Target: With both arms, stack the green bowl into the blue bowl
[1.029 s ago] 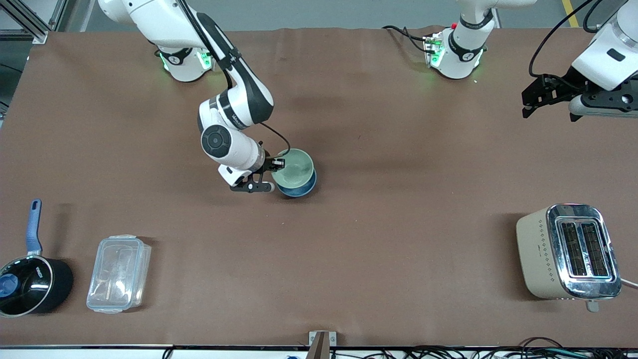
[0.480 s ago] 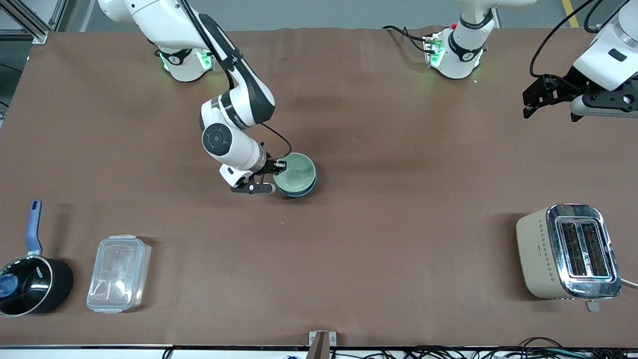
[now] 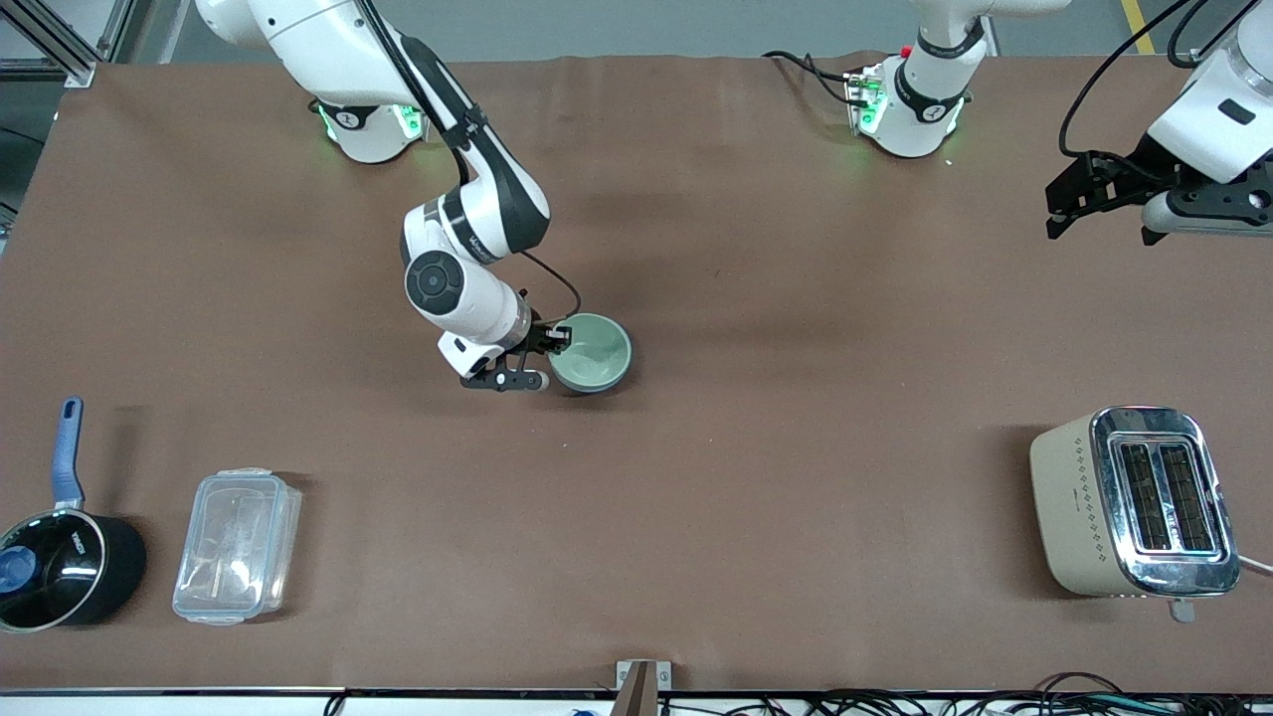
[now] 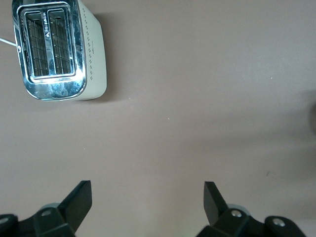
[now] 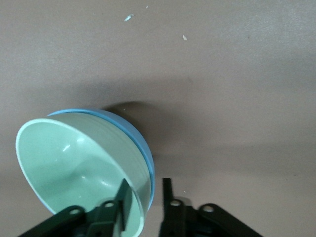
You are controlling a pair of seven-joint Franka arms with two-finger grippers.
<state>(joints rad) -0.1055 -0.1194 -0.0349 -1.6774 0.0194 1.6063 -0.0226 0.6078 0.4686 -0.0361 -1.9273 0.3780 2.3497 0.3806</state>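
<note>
The green bowl (image 3: 593, 350) sits nested in the blue bowl near the table's middle. In the right wrist view only a blue rim (image 5: 134, 129) shows around the green bowl (image 5: 74, 158). My right gripper (image 3: 553, 350) is at the bowls' rim on the right arm's side. In its wrist view the gripper (image 5: 144, 183) has one finger inside the green bowl and one outside both rims. The outer finger stands apart from the rims, so the jaws are slightly open. My left gripper (image 3: 1056, 204) waits in the air over the left arm's end of the table, open and empty (image 4: 148, 190).
A cream and chrome toaster (image 3: 1134, 502) stands near the front camera at the left arm's end; it also shows in the left wrist view (image 4: 57, 49). A black saucepan with a blue handle (image 3: 60, 567) and a clear lidded container (image 3: 237, 545) sit at the right arm's end.
My right gripper has lowered the green bowl down into the blue bowl, which is now almost covered. The left arm has barely moved.
</note>
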